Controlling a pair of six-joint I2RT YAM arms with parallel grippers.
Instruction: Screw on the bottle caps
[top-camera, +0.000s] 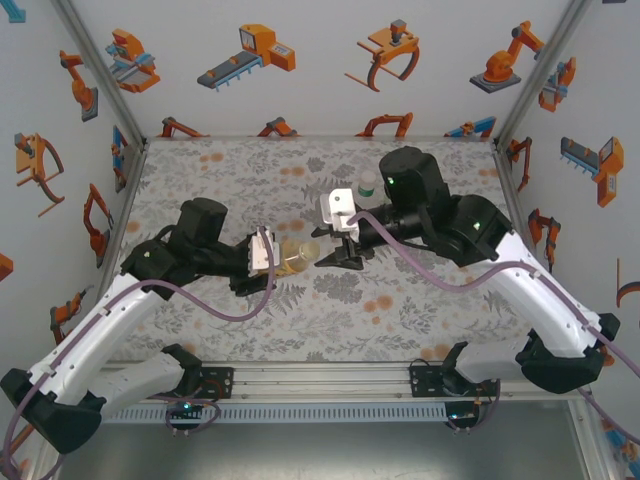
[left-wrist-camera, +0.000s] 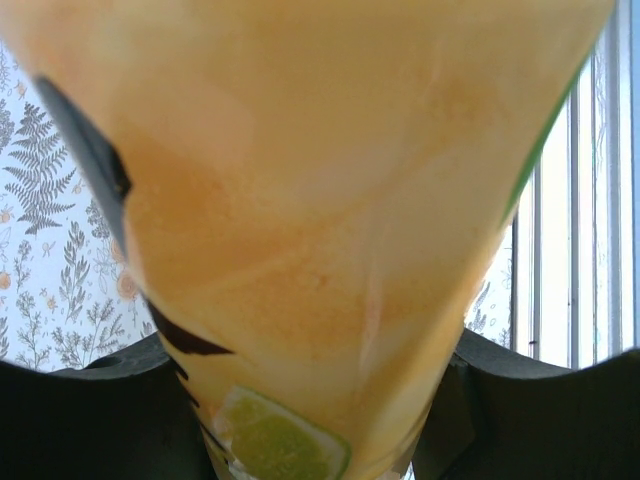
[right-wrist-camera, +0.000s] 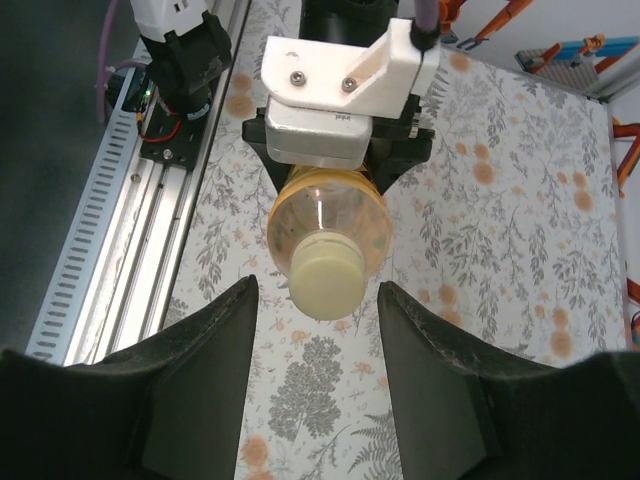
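Nearest, the right claw stands spread either side of the pale yellow cap, not touching. Dead ahead at 12 o'clock, the juice bottle runs 12-to-6 above the counter, pinched by the left claw.

1. The bottle is showing glossy, see-through plastic
2. Its cap is looking like smooth, matt plastic
3. The table cover is lying matt and printed
4. The rail is gleaming as ribbed metal
5. The mount is showing smooth white plastic
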